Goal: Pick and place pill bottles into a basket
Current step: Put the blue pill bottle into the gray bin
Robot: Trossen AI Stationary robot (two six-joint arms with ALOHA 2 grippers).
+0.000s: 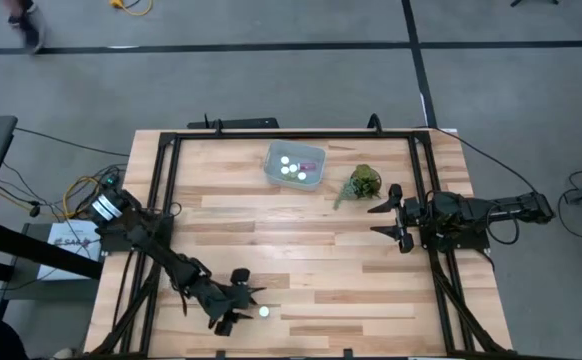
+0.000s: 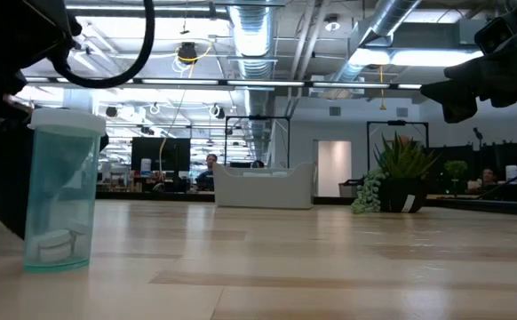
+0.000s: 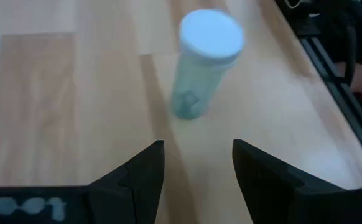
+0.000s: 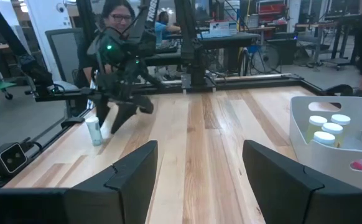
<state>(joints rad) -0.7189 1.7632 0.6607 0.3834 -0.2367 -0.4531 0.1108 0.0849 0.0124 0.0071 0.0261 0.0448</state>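
Observation:
A green pill bottle with a white cap (image 1: 264, 312) stands upright on its base near the table's near edge; it also shows in the low view (image 2: 61, 188) and the left wrist view (image 3: 203, 59). My left gripper (image 1: 239, 297) is open just left of it, its fingers (image 3: 196, 168) short of the bottle and touching nothing. The pale basket (image 1: 295, 165) sits at the far middle and holds several white-capped bottles (image 4: 328, 129). My right gripper (image 1: 392, 218) is open and empty at the table's right side.
A green leafy clump (image 1: 362, 183) lies right of the basket. Black frame rails (image 1: 161, 190) run along the table's left, right and far sides. Bare wood lies between the bottle and the basket. A person sits beyond the table in the right wrist view (image 4: 116, 15).

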